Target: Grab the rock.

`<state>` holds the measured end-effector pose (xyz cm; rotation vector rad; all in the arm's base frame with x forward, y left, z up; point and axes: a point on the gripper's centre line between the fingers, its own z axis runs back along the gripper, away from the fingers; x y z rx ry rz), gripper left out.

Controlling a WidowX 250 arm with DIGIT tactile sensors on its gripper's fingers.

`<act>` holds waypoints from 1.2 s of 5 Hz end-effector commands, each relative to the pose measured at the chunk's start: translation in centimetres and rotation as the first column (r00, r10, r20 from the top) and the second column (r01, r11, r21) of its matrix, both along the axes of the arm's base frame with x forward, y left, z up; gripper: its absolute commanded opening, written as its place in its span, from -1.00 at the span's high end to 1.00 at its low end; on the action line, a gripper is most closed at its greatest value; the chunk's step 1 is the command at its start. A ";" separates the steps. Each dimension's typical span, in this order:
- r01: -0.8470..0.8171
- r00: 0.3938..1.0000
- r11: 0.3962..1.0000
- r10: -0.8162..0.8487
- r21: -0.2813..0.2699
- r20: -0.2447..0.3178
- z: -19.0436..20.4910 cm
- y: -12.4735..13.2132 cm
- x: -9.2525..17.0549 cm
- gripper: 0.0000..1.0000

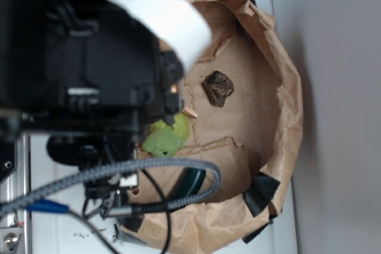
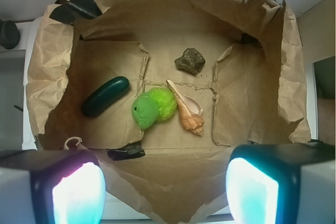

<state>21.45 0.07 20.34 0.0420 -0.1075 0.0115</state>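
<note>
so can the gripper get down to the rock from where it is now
Probably yes. The rock lies alone on the paper floor, apart from the seashell and green plush toy, with nothing over it. The gripper is open, with the rock in clear view ahead of it.

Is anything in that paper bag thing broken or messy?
The brown paper tray looks rough: its walls are crumpled, the floor flaps are torn and lifting, and black tape patches a corner. The rock and dark green object lie apart, the seashell and green plush toy together, unspilled.
</note>
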 end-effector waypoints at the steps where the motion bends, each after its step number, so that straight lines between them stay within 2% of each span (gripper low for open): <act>1: -0.045 0.997 0.998 0.043 0.037 0.057 -3.4 1.1 3.3 -1.00; 2: -0.070 0.996 0.996 0.067 0.062 0.051 -6.7 2.0 5.3 -1.00; 4: -0.017 0.999 0.999 0.015 0.047 0.040 -12.4 3.3 9.1 -1.00; 5: 0.004 0.998 1.000 -0.006 0.031 0.063 -14.7 3.0 9.8 -1.00; 6: 0.030 0.999 0.999 -0.031 0.045 0.030 -17.1 2.0 9.9 -1.00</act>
